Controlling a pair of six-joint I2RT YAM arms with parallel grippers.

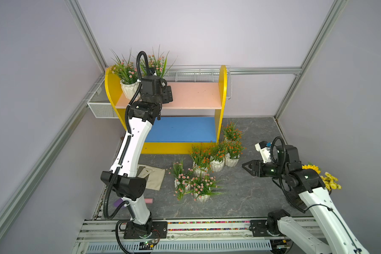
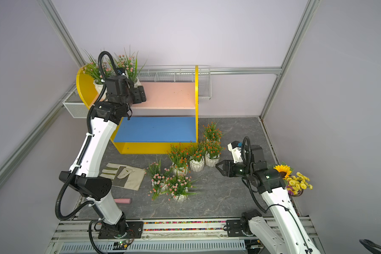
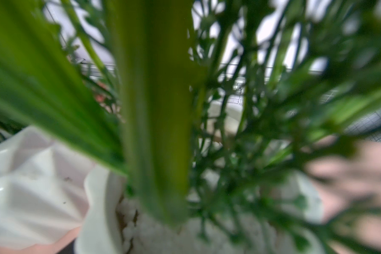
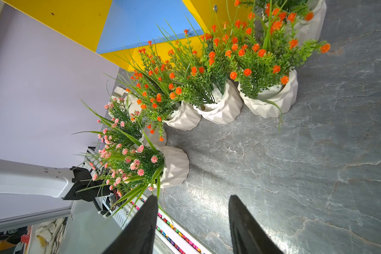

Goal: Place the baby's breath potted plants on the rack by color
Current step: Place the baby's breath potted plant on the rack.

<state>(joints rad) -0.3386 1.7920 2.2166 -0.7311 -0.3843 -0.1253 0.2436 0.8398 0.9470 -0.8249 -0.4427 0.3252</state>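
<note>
Pink-blossomed white faceted pot point(image 3: 97, 209) being set on the pale pink board point(image 1: 194, 94) of the yellow-sided wooden rack point(image 1: 223, 88), beneath my left claw point(image 1: 157, 77), grip unseen; next, probably, backing out clear of sprigs.

Pale lilac walls point(image 1: 207, 33), aluminium corner posts point(image 1: 317, 37), grey marbled floor point(image 1: 251, 198), even light

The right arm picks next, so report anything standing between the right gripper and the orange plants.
Nothing visible does. The right gripper is open and faces the orange plants across bare floor. The pink plants stand off to one side, out of that line.
</note>
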